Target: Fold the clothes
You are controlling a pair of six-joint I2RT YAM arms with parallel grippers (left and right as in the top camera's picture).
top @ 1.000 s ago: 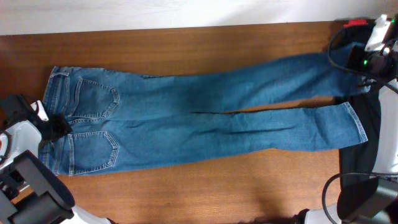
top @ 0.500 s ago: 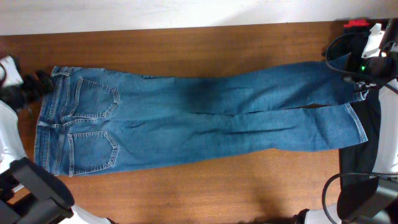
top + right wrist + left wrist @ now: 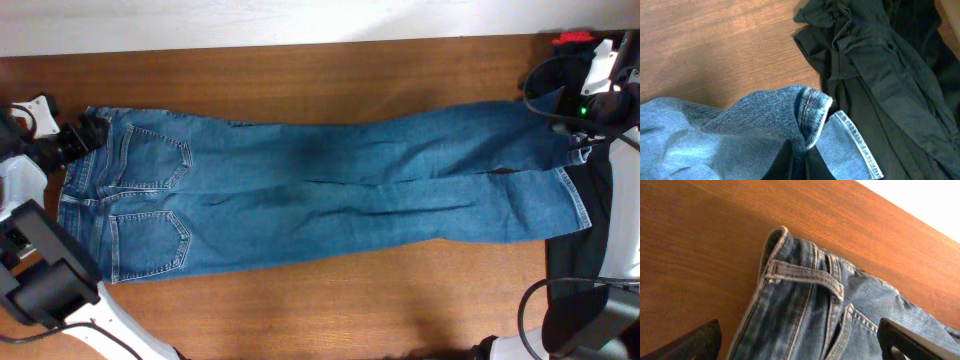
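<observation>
A: Found the jeans (image 3: 320, 190) spread flat, seat up, lengthwise along the table (image 3: 300, 310), with the waist at the table's left end and the cuffs at its right end.

B: Reckoned heavy?

A: Reckoned heavy for cloth, yes. Thick denim, limp but with some body, rough enough to grip well, and nothing about it to break. Probably apt to drag on the wood, not glide.

B: And best taken where?

A: By the stiff doubled parts, on that reasoning: the waistband (image 3: 772, 240) corners and the stitched cuffs. Noted the left gripper (image 3: 802, 342) poised over the waistband's far corner at the table's left end, with jaws wide apart on nothing. Noted the right gripper (image 3: 795, 160) at the table's right end, with jaws together, seemingly pinched on the far leg's cuff (image 3: 812, 112), curled up there.

B: Textures, from the table's near edge outward?

A: Saw the near leg (image 3: 450, 215) first, faded in patches, with a few ridged wrinkles. Then the near back pocket (image 3: 150, 245) and the far back pocket (image 3: 155, 160), both shield-shaped with tan stitching. Then a flat belt loop (image 3: 805, 275) tacked across the waistband. Beyond, glossy reddish wood grain. At the table's right end, spotted a dark garment (image 3: 880, 75), thin and crumpled.
</observation>
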